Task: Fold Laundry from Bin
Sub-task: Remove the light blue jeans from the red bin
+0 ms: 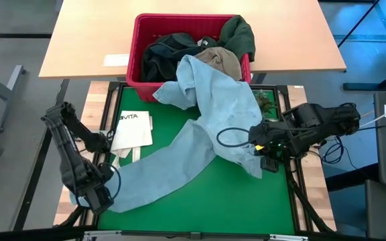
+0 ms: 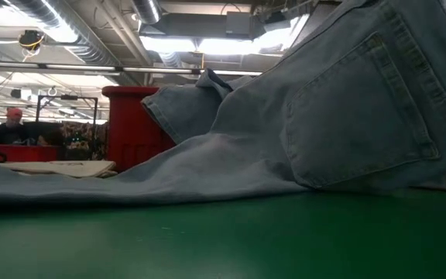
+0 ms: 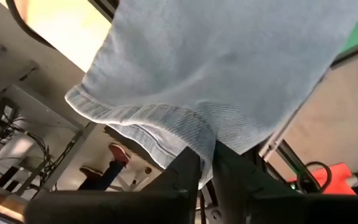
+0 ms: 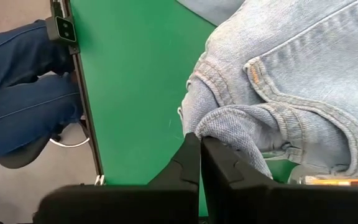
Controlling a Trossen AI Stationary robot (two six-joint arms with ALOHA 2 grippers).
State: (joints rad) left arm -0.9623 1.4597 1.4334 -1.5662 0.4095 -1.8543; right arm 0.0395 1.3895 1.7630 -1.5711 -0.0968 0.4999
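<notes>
- Left gripper [image 3: 206,163]: sitting at the near left corner of the green mat; its dark fingers [image 3: 185,171] are standing almost together and nipping the hem of a leg of the light blue jeans [image 1: 193,144], the cloth running away from the fingertips across the mat.
- Right gripper [image 4: 200,144]: working at the right side of the mat, fingers pressed together and pinching a bunched fold of the jeans at the waist end; a back pocket [image 4: 303,81] is lying just beyond the fingertips.
- Jeans: stretching between the two grippers, one leg trailing toward the left gripper, the other end climbing up to the red bin [image 1: 134,50] and draping over its front rim.
- Green mat [image 1: 200,194]: lying bare beneath and beside the right gripper, under the denim.
- White tote bag [image 1: 133,128]: lying flat on the mat just beyond the left gripper, beside the jeans leg.
- Red bin: standing beyond both grippers at the far edge of the mat, holding a dark green garment [image 1: 240,35], a khaki-beige piece [image 1: 221,60] and a black piece [image 1: 159,59].
- Person's legs in blue trousers [image 4: 17,93]: showing off the table edge, to the side of the right gripper.
- Person [image 2: 10,128]: sitting far behind the table in the room.
</notes>
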